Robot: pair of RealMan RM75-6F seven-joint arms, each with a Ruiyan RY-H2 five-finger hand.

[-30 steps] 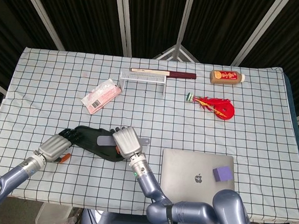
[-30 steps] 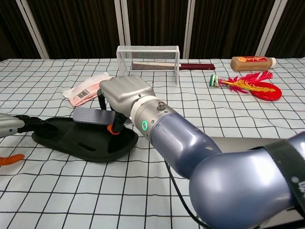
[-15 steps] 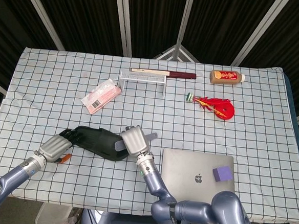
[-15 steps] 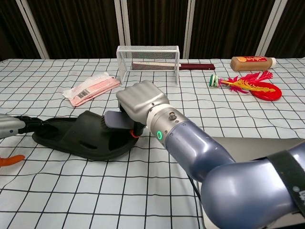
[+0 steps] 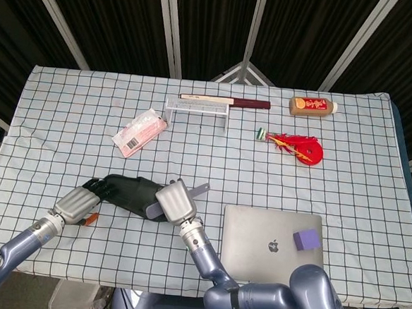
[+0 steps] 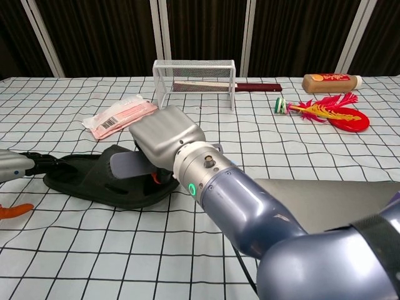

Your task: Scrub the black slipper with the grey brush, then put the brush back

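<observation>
The black slipper (image 5: 129, 194) lies on the checked worktop (image 5: 262, 165) at about 8 o'clock from its middle, toe end toward 3 o'clock. The right hand (image 5: 173, 202) grips the grey brush (image 6: 130, 166), fingers wrapped around its handle, and holds the brush head against the slipper's upper; the handle tip pokes out at 2 o'clock of the hand in the head view. The left hand (image 5: 77, 202) rests at the slipper's heel end, at 9 o'clock of it, dark fingers (image 6: 39, 160) laid on the sole edge, pinning it down. The orange thumb (image 6: 12, 209) lies just below that hand's fingers. A silver laptop (image 5: 271, 237) with a purple block (image 5: 305, 239) on its lid sits at 3 o'clock of the right hand. Toward 12 o'clock stand a white wire rack (image 6: 195, 80), a pink packet (image 5: 140, 131), a red feathered toy (image 5: 297, 144) and a bottle (image 5: 312, 105)
</observation>
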